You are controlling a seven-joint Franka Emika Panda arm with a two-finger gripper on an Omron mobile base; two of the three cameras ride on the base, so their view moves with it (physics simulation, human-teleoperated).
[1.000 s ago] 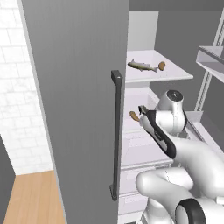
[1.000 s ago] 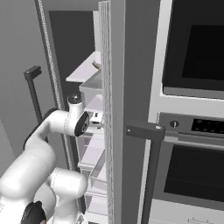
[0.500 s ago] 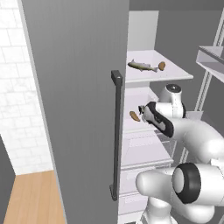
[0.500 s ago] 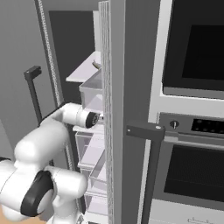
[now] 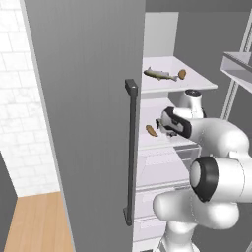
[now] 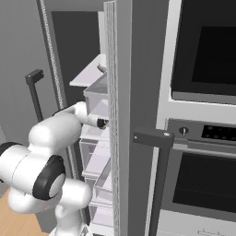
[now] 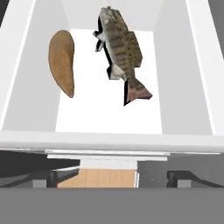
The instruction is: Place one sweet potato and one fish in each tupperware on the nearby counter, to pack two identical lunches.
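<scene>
Arm swung up toward middle fridge shelf; pincer released. Fish at 12, sweet potato at 10. Risk: shelf lip blocks approach.

text: none legible | labels: none | oven panel: marks too small to read

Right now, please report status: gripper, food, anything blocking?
Gripper open, empty, short of middle fridge shelf. Sweet potato and fish lie apart on it. Shelf lip in the way.
</scene>
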